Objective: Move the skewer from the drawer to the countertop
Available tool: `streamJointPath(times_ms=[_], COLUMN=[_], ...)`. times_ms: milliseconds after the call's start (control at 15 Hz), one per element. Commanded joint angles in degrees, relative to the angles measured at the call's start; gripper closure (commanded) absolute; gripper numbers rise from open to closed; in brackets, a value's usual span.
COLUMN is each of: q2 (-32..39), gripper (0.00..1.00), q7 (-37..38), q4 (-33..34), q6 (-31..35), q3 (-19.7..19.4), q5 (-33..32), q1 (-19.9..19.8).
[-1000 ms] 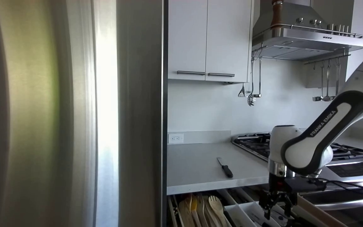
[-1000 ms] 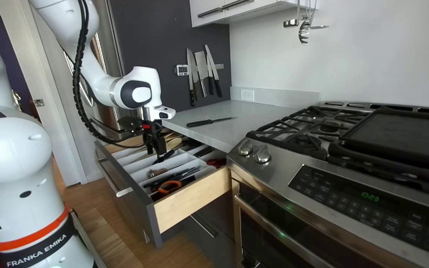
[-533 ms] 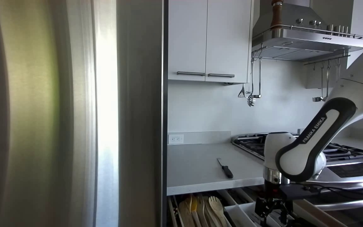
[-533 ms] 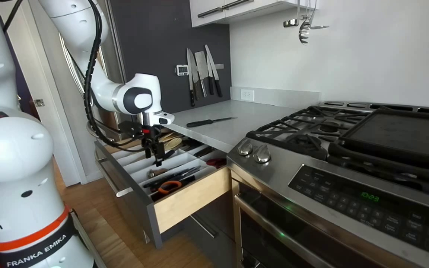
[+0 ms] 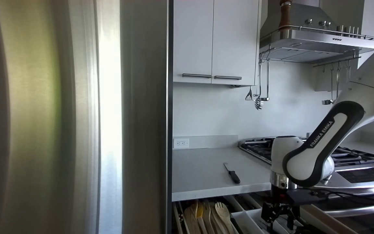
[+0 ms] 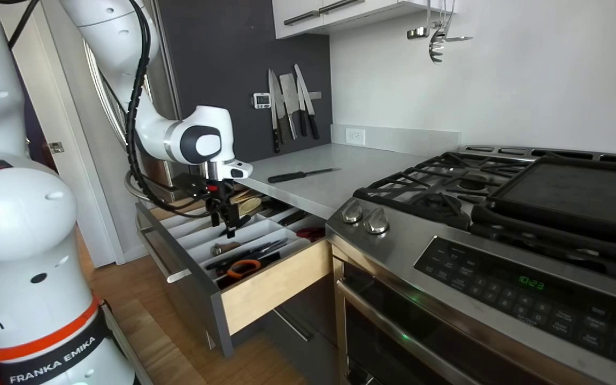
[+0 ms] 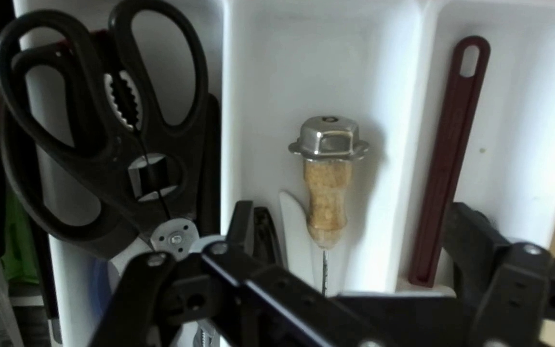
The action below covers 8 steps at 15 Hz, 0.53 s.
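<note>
In both exterior views you have a black-handled knife near a gas hob; your wrist view shows black scissors and what looks like a dark red utensil handle.

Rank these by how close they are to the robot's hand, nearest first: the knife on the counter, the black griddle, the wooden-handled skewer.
In an exterior view:
1. Wooden-handled skewer: in the drawer, just below the hand.
2. Knife: up on the countertop.
3. Black griddle: on the stove, farthest off.
</note>
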Motion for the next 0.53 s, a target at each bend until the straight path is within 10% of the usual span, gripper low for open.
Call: streamJointPath(times_ms=[0,467], q2=[3.7,7.2], gripper=[0.16,0.43], q7=[-0.4,-0.8], q4=[1.2,1.6], q6=[3.1,6.9], q3=[-1.3,-2.8], q5=[-1.0,-0.5], q1=[0.9,0.9])
